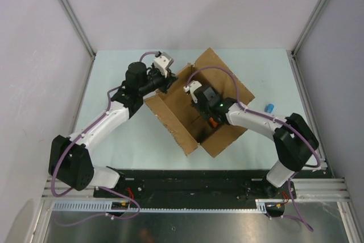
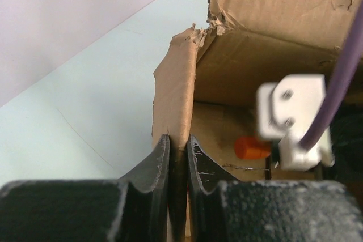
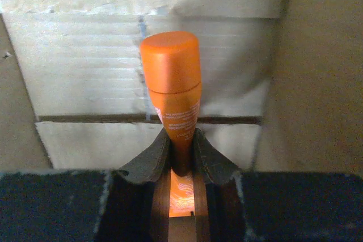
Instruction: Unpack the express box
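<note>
The brown corrugated cardboard box point(image 1: 219, 69) stands mid-way on the pale green table point(image 1: 108, 78), open top upward, turned diagonally. Left gripper point(image 2: 177, 140) pinches its wall edge; right gripper point(image 3: 180, 137), inside, pinches an orange capped bottle point(image 3: 170, 72).

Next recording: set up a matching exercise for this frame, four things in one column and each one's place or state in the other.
Things:
1. left end effector
2. right end effector
3. small blue object
4. box

Places or states:
A. on the table, right of the box
B. clamped on a cardboard edge of the box
C. shut on the orange tube
D. flaps open

Pairs: 1-B, 2-C, 3-A, 4-D
</note>
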